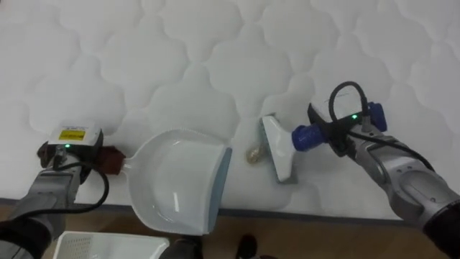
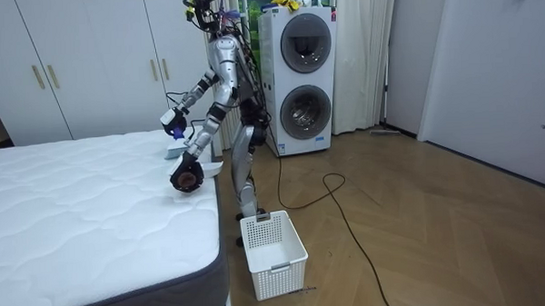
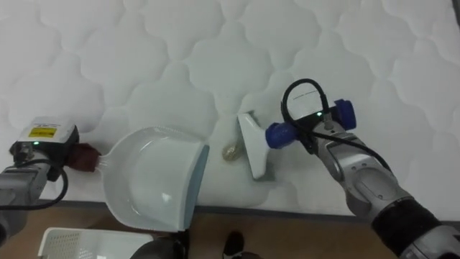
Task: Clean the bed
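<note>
White quilted mattress (image 1: 180, 43) carries one small scrap (image 1: 254, 154), just right of the dustpan (image 1: 176, 180) lip. The left hand (image 1: 108, 160) is wrapped round the dustpan's handle, mouth turned toward the scrap to catch it. The right hand (image 1: 336, 135) is clamped on the brush (image 1: 279, 151), whose head sits just beyond the scrap, likely to sweep it in.

The dustpan (image 1: 180, 180) sits at the near edge of the bed (image 1: 215, 57), partly overhanging it. The brush (image 1: 279, 147) rests on the bed to its right. A small scrap (image 1: 254, 154) lies between them. A basket (image 1: 108, 246) stands on the floor before the bed.
</note>
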